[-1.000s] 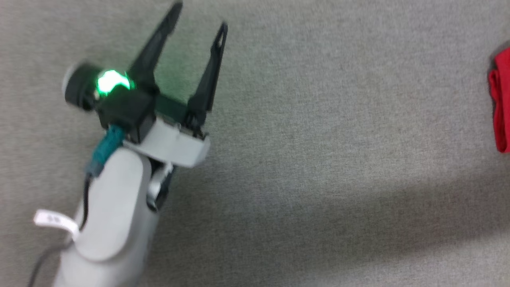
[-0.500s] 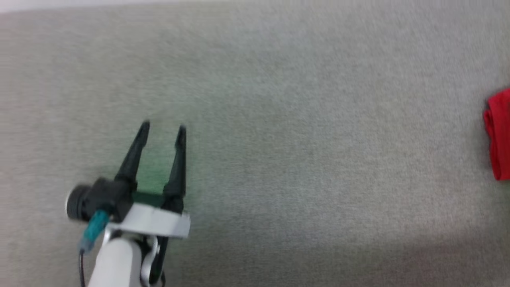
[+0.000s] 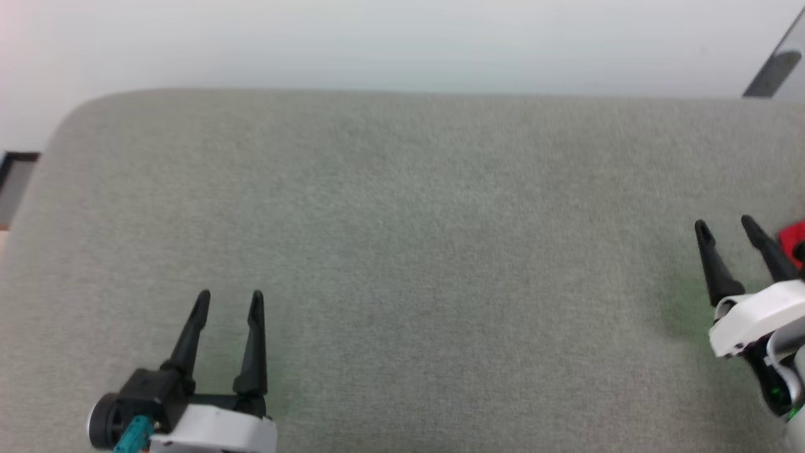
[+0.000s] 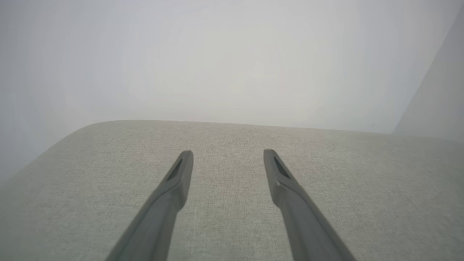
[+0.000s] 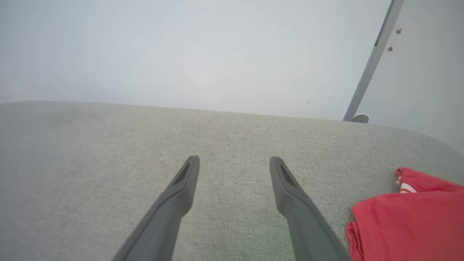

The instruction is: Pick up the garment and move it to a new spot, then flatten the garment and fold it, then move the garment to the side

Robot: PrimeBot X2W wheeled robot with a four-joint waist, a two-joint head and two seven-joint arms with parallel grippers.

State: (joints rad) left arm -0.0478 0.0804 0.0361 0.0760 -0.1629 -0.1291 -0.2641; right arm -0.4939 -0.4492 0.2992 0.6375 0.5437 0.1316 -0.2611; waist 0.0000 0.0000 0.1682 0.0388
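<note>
Head view: left gripper (image 3: 229, 297) at lower left, fingers spread, nothing between them, well above the grey padded surface (image 3: 402, 207). The right gripper (image 3: 724, 224) is at the right edge, also spread and empty. The garment (image 3: 793, 234) is a small red scrap at the far right edge, just beyond the right gripper's outer finger and mostly cut off by the frame. Left wrist view: both fingers apart over bare grey fabric, with a pale wall (image 4: 232, 54) behind and no cloth near. Right wrist view: fingers apart and empty, with the garment (image 5: 409, 217) at lower right, a red bundle with a bit of white stripe showing, lying on the surface just beside the right-hand finger. Touching or not, cannot tell. A thin metal pole (image 5: 373, 61) is at upper right. Risks, as a judgement: the bundle sits near the rounded corner of the surface, so a nudge from that close finger could push it toward the edge or drag a layer loose. How neat the fold is cannot be checked since the frame crops it — a sideways swing of the right arm is the likeliest cause of a snag.
</note>
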